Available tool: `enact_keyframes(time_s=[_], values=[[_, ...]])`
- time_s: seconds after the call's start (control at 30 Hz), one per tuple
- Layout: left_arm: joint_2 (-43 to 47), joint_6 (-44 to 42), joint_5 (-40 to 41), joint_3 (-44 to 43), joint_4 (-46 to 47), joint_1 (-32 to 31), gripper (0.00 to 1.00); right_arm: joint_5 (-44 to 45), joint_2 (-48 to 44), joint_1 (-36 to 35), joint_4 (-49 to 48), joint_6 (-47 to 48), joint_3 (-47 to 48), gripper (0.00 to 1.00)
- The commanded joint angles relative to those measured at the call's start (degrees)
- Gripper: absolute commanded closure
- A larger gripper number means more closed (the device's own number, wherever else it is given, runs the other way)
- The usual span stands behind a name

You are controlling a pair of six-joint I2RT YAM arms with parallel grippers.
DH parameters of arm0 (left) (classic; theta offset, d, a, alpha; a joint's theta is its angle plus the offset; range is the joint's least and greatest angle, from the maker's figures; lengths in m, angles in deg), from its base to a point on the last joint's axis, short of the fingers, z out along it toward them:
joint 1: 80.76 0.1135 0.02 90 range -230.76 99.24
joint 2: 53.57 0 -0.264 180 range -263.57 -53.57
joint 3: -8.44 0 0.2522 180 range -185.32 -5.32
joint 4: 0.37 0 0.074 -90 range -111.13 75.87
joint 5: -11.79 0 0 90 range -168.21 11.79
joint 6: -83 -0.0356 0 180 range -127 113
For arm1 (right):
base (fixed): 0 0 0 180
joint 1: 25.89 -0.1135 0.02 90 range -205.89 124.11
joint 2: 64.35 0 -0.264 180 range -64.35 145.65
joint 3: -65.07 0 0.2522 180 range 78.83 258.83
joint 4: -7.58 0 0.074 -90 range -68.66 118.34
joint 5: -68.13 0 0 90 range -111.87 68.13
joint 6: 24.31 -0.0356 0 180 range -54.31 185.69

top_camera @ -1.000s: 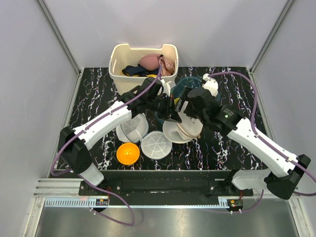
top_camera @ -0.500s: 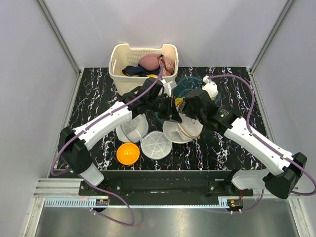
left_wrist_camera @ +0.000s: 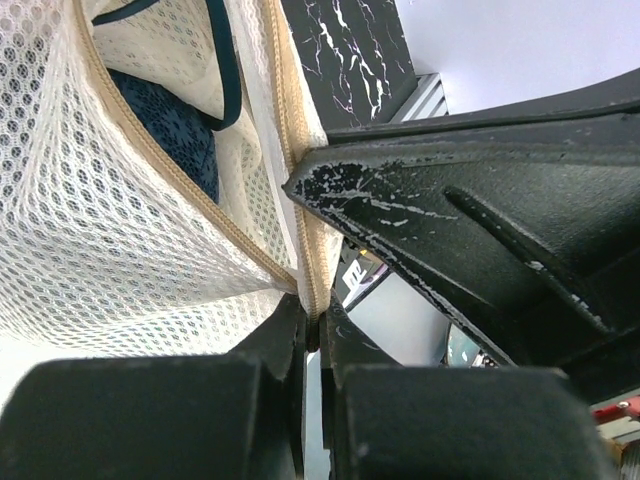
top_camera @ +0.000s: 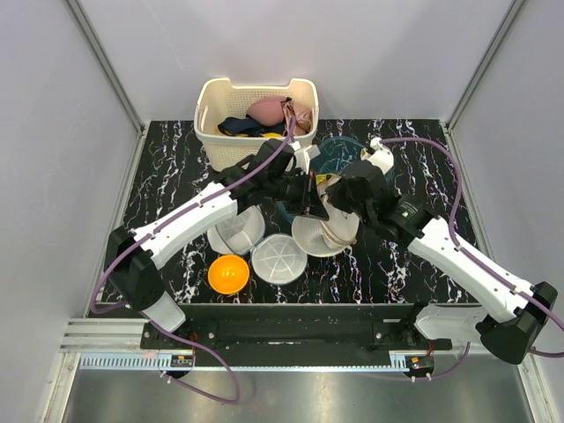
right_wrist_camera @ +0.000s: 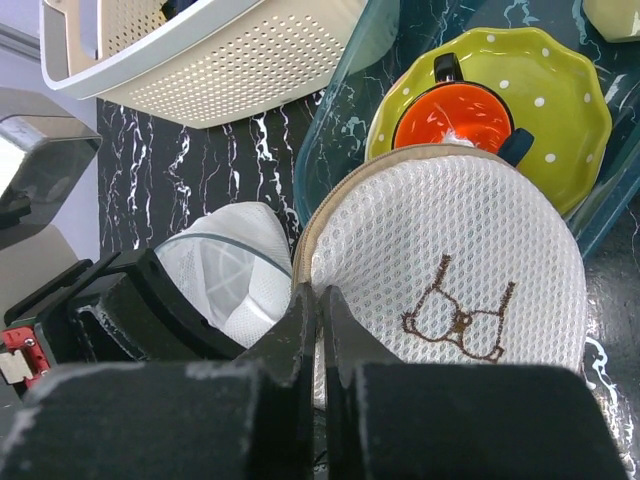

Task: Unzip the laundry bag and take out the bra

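The laundry bag [top_camera: 328, 227], a round cream mesh case with a brown bra logo [right_wrist_camera: 455, 305], stands tilted between both grippers at mid-table. My left gripper [left_wrist_camera: 312, 325] is shut on its tan zip band, where the two zip edges meet. Above that the edges spread apart, and the navy lace bra [left_wrist_camera: 165, 130] with a dark strap shows inside. My right gripper [right_wrist_camera: 320, 300] is shut on the bag's rim beside the zip. In the top view the left gripper [top_camera: 308, 199] and the right gripper [top_camera: 330, 203] almost touch over the bag.
A cream basket [top_camera: 214, 97] with a pink bra and dark clothes stands at the back. Behind the bag, a teal tray [top_camera: 339, 152] holds a green dotted plate [right_wrist_camera: 540, 90] and an orange cup [right_wrist_camera: 450, 115]. White ribbed dishes [top_camera: 279, 258] and an orange bowl [top_camera: 228, 273] lie front left.
My right gripper has gone from open to shut on the bag's rim, and its arm has shifted slightly. The left gripper has kept its grip on the zip band.
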Motion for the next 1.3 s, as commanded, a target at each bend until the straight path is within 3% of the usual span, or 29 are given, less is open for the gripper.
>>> enact_keyframes(time_s=[0.0,0.07,0.1,0.2,0.23,0.47,0.97,1.13,1.27], values=[[1.6,-1.0,-1.1,-2.5,1.1,0.5,0.93,4.5,-3.5,0.7,1.5,1.3,-1.7,1.0],[1.6,-1.2,-1.7,-2.8,1.1,0.6,0.79,5.0,-4.9,0.7,1.6,1.6,-2.2,1.0],[1.7,-1.6,-1.8,-3.2,1.1,0.7,0.6,5.6,-5.4,0.7,2.0,1.8,-2.4,1.0],[2.1,-2.8,-1.9,-4.0,-0.3,1.3,0.27,5.9,-6.5,0.7,3.3,2.7,-2.2,1.0],[2.4,-3.0,-1.9,-4.6,-0.9,1.4,0.2,5.8,-6.8,0.7,3.6,3.0,-2.2,1.0],[3.7,-2.6,-1.7,-4.6,-1.1,4.0,0.18,5.1,-10.9,0.7,4.0,3.6,-2.4,1.0],[1.2,-2.6,-0.4,-4.7,-3.2,5.6,0.23,6.4,-21.3,0.7,9.9,6.9,3.7,1.0],[3.4,-4.7,9.5,-12.8,-11.1,5.1,0.23,5.6,-20.7,0.7,11.1,7.6,4.9,1.0],[6.7,-7.0,24.6,-19.3,-16.0,3.2,0.23,5.2,-20.4,0.7,10.3,6.9,3.4,1.0]])
